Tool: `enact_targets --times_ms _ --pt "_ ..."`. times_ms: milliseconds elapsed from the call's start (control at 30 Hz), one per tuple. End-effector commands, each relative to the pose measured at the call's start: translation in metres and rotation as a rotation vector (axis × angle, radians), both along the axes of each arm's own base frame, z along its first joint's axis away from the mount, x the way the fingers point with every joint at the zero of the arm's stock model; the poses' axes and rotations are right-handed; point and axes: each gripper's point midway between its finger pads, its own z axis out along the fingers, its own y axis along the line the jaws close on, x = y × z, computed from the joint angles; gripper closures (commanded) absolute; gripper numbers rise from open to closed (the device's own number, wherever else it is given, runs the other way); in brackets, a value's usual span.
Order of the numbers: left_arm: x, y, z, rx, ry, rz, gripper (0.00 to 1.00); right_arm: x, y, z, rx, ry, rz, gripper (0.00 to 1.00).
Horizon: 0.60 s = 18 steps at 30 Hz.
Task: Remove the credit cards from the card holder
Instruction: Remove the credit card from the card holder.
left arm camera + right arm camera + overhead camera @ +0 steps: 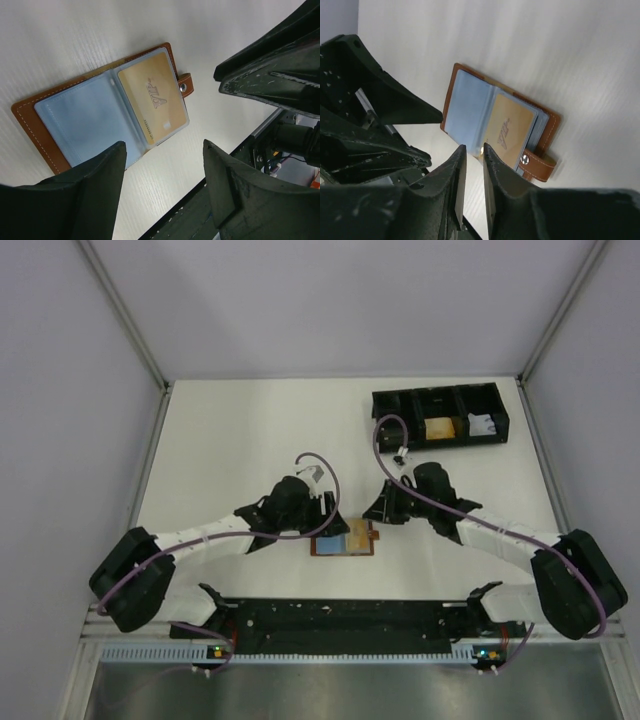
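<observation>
The brown card holder (345, 540) lies open and flat on the table between my two grippers. Its clear sleeves show in the left wrist view (100, 115) and the right wrist view (470, 105). A gold VIP card (152, 97) sits in the sleeve on the tab side, also seen in the right wrist view (507, 127). The closure tab (540, 167) sticks out flat. My left gripper (164, 145) is wide open and empty, above the holder's left part. My right gripper (474, 147) hovers at the gold card's edge, jaws a narrow gap apart, nothing held.
A black three-compartment tray (400, 405) stands at the back right, with a gold card (438, 428) in its middle compartment and a white item (482, 424) in the right one. The black base rail (340, 618) runs along the near edge.
</observation>
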Motion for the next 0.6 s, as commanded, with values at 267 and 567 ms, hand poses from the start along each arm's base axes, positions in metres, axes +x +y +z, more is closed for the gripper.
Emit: enact_targets --times_ms 267,567 --pt "0.017 -0.015 0.004 -0.089 0.024 0.047 0.34 -0.006 0.011 -0.028 0.077 0.073 -0.005 0.91" --pt "0.018 -0.023 -0.013 -0.109 0.085 0.036 0.4 -0.017 -0.004 -0.075 -0.031 0.186 -0.039 0.97"
